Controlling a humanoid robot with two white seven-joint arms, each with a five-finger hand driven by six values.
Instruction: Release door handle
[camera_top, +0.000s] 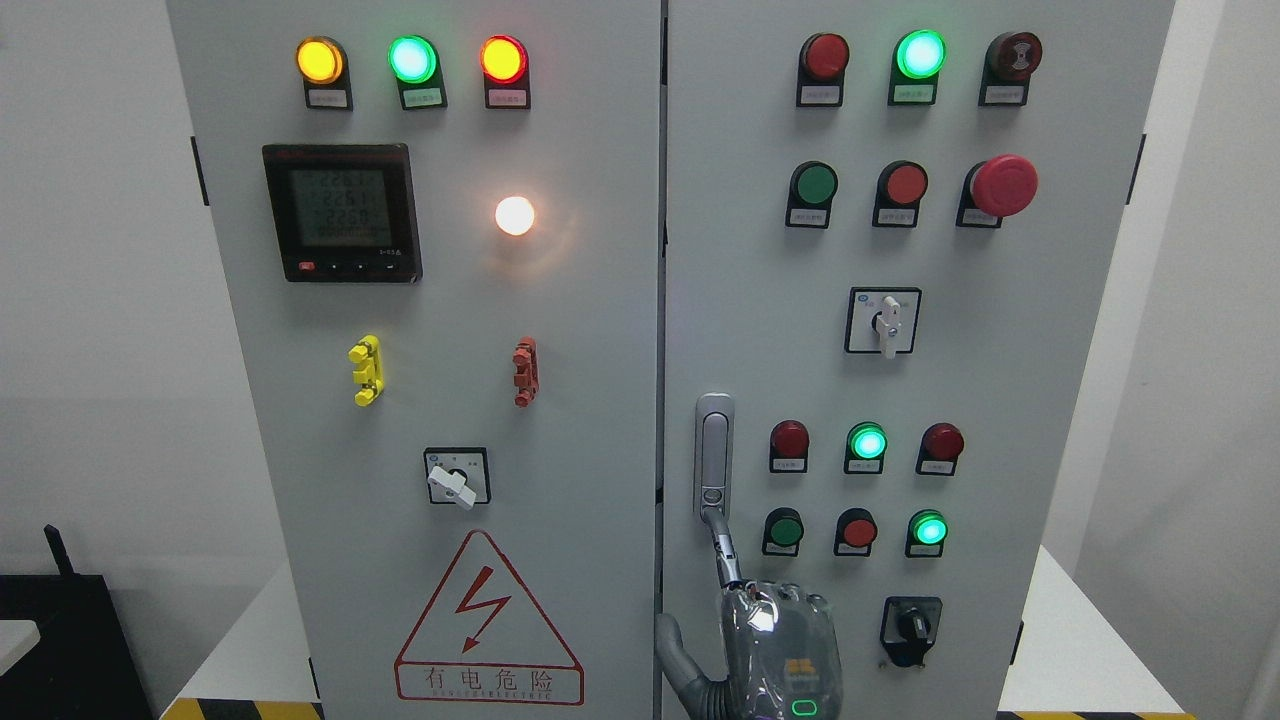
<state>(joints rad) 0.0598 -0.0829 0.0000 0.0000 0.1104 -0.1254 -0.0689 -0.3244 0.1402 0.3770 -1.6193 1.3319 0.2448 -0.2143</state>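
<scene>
While glossy right hand (780, 640) meets slim metal door handle (714, 455) | grip cannot be told

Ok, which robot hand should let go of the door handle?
Right: that robot hand sits just under the door handle, reaching its lower end. The left is out of view.

Industrial site: electrical control cabinet (450, 300)
</scene>
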